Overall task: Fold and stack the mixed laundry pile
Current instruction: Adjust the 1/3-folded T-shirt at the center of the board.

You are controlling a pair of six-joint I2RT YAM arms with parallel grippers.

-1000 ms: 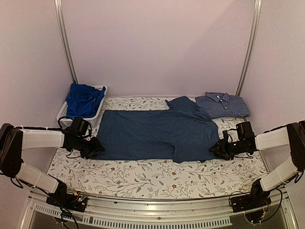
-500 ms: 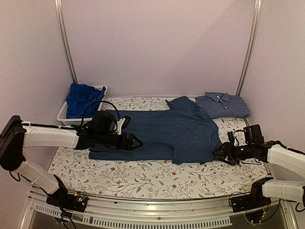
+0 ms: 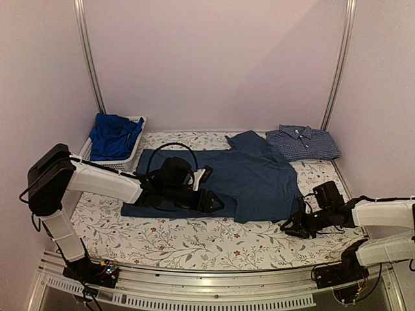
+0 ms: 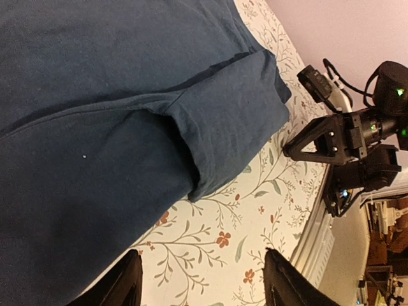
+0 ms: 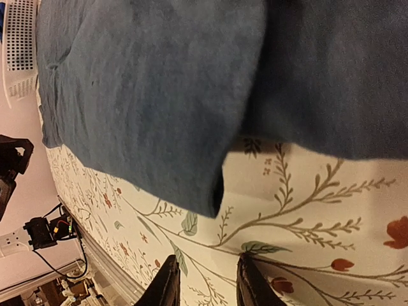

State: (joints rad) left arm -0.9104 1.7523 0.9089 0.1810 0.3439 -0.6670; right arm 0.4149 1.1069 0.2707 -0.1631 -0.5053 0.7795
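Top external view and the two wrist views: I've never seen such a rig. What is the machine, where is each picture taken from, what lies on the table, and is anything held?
Two robot arms are bolted at the table's near edge. The wide picture comes from a fixed camera above and behind them; the other two come from a camera on each wrist, looking past its own fingers. On the flowered tablecloth lies a spread dark navy T-shirt, with a folded checked shirt at the back right. A white basket at the back left holds a bright blue garment. The left end effector is over the T-shirt's near edge; the right end effector is beside its sleeve. Both are open and hold nothing.
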